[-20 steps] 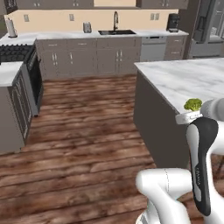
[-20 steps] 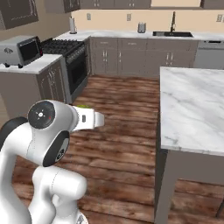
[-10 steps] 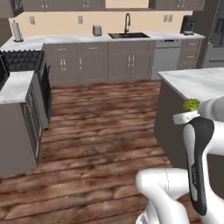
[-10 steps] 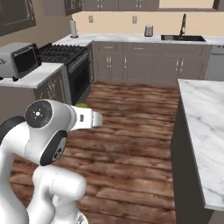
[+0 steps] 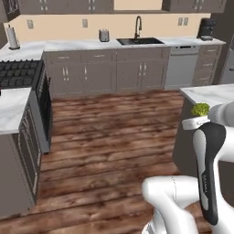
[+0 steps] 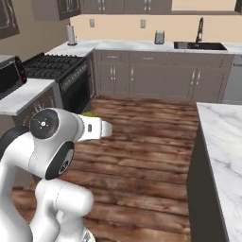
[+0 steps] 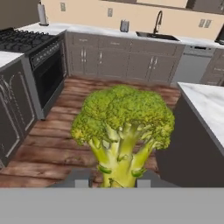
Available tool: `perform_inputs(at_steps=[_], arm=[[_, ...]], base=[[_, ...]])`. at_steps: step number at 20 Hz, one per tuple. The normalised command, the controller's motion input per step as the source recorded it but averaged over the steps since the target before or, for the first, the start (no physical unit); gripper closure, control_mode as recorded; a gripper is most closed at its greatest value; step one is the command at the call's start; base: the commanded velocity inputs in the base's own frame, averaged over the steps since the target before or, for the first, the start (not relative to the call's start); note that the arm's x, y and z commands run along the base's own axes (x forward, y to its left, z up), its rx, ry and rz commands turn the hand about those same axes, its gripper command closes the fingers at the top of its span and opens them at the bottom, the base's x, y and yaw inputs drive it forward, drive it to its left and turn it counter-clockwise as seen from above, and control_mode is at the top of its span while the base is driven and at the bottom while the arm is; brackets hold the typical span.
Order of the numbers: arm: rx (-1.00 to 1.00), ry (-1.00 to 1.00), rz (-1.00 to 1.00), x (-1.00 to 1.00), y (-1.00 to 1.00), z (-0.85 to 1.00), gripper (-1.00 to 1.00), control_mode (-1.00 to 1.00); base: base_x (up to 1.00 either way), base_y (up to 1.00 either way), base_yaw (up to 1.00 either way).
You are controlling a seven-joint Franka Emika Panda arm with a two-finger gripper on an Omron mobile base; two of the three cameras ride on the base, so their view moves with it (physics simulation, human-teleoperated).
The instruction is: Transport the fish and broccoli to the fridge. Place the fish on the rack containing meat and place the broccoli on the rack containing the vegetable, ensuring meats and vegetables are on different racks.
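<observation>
While the two dark fingertips press in from either side, the gripper stays clamped on the pale-green stalk of the broccoli, whose bumpy head stands upright above them in the hand view. From the left base view the floret sits atop the white hand at the right, held up in the air just in front of the near corner of a marble-topped island. Beyond it lies a dark wooden floor. Along the far wall runs a grey cabinet row with a sink and a dishwasher; a black stove stands at the far left.
</observation>
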Motion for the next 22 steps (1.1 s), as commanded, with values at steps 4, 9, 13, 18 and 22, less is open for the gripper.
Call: perform_inputs(at_steps=[4,9,13,18,22], arm=[[0.0,0.0,0.0,0.0,0.0,0.0,1.0,1.0],[0.0,0.0,0.0,0.0,0.0,0.0,1.0,1.0],[0.0,0.0,0.0,0.0,0.0,0.0,1.0,1.0],[0.0,0.0,0.0,0.0,0.0,0.0,1.0,1.0],[0.0,0.0,0.0,0.0,0.0,0.0,1.0,1.0]], base=[[1.0,0.02,0.0],[1.0,0.03,0.0],[1.0,0.02,0.0],[1.0,0.0,0.0],[1.0,0.0,0.0]])
